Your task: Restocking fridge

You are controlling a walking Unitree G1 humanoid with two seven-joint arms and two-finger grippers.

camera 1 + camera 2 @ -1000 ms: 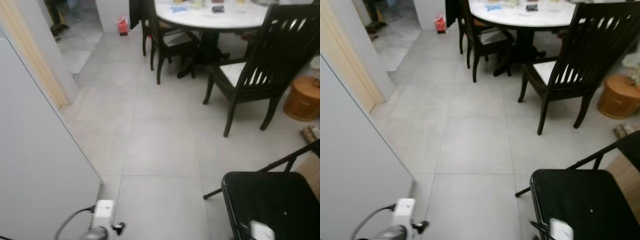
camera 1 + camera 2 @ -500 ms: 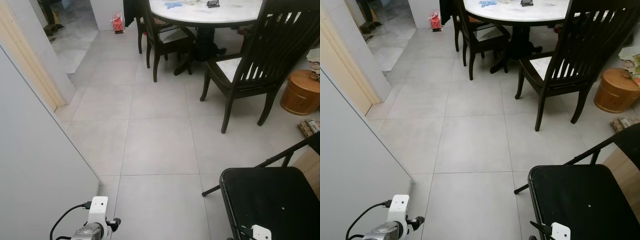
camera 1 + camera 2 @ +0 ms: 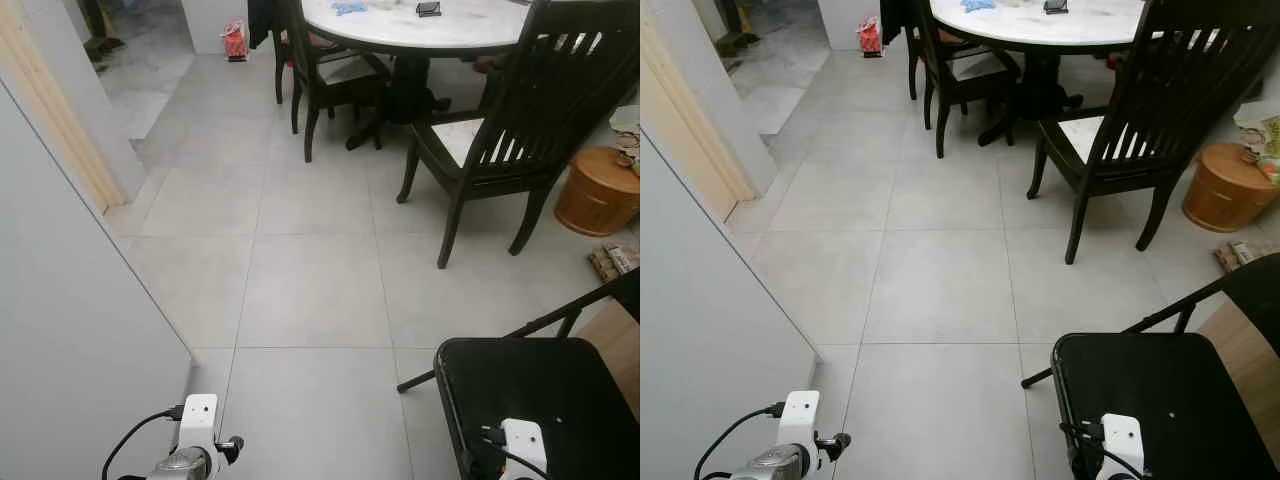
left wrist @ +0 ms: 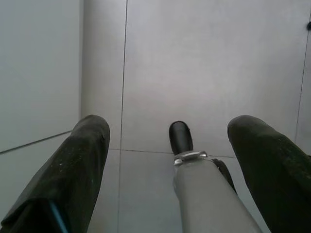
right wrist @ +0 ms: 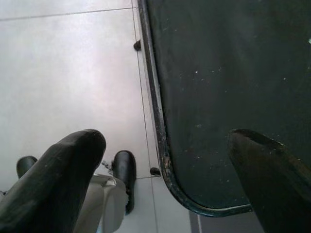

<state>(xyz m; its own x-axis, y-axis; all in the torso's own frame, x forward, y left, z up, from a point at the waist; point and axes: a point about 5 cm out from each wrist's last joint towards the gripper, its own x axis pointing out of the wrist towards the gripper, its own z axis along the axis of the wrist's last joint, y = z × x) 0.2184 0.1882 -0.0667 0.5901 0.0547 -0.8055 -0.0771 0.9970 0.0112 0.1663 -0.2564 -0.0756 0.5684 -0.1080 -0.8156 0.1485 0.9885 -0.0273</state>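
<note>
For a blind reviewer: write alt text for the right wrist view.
The right claw hangs open and empty, its two black fingers spread above the rounded corner of a black folding chair seat. Beside the seat lies grey tiled floor.

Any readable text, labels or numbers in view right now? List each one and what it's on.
No text can be read in these views.
Red bag on the floor by the far wall: any print is too small to read.
Packaging at the right edge past the wooden tub: printed, too blurred to read.
Items on the round white table: too small to show lettering.
</note>
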